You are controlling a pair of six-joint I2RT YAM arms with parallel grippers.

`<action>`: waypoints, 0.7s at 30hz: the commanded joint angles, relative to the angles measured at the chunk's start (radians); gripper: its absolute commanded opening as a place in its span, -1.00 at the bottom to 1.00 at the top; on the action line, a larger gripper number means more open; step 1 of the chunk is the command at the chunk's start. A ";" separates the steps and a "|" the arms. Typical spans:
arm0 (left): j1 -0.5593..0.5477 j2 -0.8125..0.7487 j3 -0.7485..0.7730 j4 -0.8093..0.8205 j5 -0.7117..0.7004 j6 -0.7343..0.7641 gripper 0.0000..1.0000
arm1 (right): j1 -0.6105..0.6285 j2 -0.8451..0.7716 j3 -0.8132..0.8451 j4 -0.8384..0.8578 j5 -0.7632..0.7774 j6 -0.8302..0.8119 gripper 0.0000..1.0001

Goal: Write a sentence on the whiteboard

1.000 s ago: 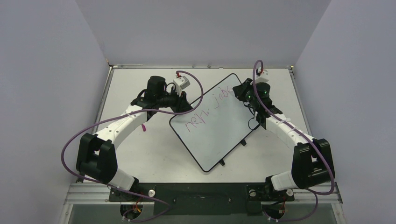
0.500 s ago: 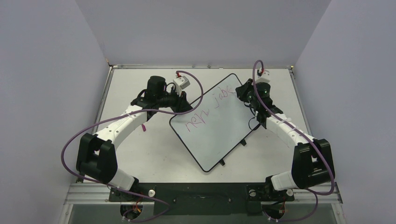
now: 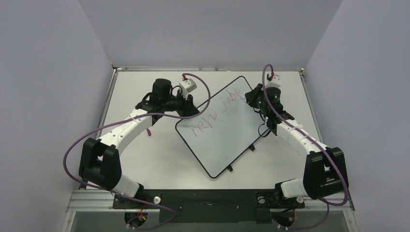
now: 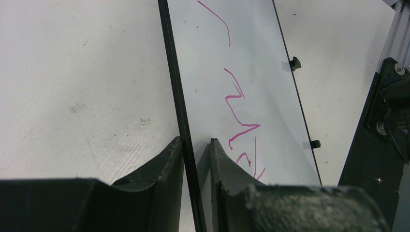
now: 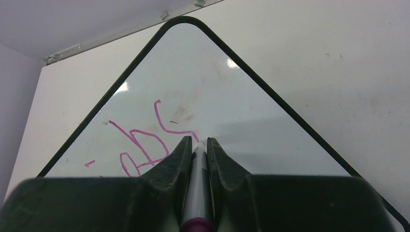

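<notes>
Left claw (image 4: pixel 196 145): narrowed to a slim gap on the left edge of the large, glossy white rectangular whiteboard with rounded corners (image 3: pixel 227 145), one black finger at each side of its thin black frame. Board tilted, its left edge held up above the pale grey tabletop (image 3: pixel 145 154), about mid-way across, turned diagonally, one corner at the far side. Two small black tabs (image 3: pixel 252 147) on its near right edge. Across the upper half, thin pink-magenta handwritten strokes of the sentence (image 3: pixel 200 128): two short words in one slanted line. Right claw (image 5: pixel 198 142): closed tight round a white-barrelled marker pen with a dark pink end (image 5: pixel 198 186). Tip down on the board near the far corner, where the rightmost pink stroke ends.
</notes>
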 commanded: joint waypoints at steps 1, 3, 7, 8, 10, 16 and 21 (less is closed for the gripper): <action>-0.009 -0.009 0.002 0.043 -0.001 0.090 -1.00 | 0.005 -0.031 -0.022 0.000 0.003 0.003 -1.00; -0.010 -0.010 0.003 0.043 -0.001 0.090 -1.00 | 0.009 -0.031 -0.023 0.001 0.000 0.006 -1.00; -0.009 -0.010 0.003 0.043 -0.001 0.090 -1.00 | 0.023 -0.029 -0.018 0.004 -0.009 0.009 -1.00; -0.009 -0.010 0.002 0.043 -0.001 0.090 -1.00 | 0.028 -0.029 -0.016 0.005 -0.010 0.011 -1.00; -0.009 -0.009 0.002 0.043 -0.001 0.090 -1.00 | 0.035 -0.026 -0.009 0.006 -0.014 0.013 -1.00; -0.009 -0.012 0.002 0.042 -0.001 0.090 -1.00 | 0.054 -0.020 0.016 0.004 -0.021 0.027 -1.00; -0.009 -0.013 0.000 0.042 -0.001 0.090 -1.00 | 0.063 -0.039 0.030 -0.011 -0.019 0.026 -1.00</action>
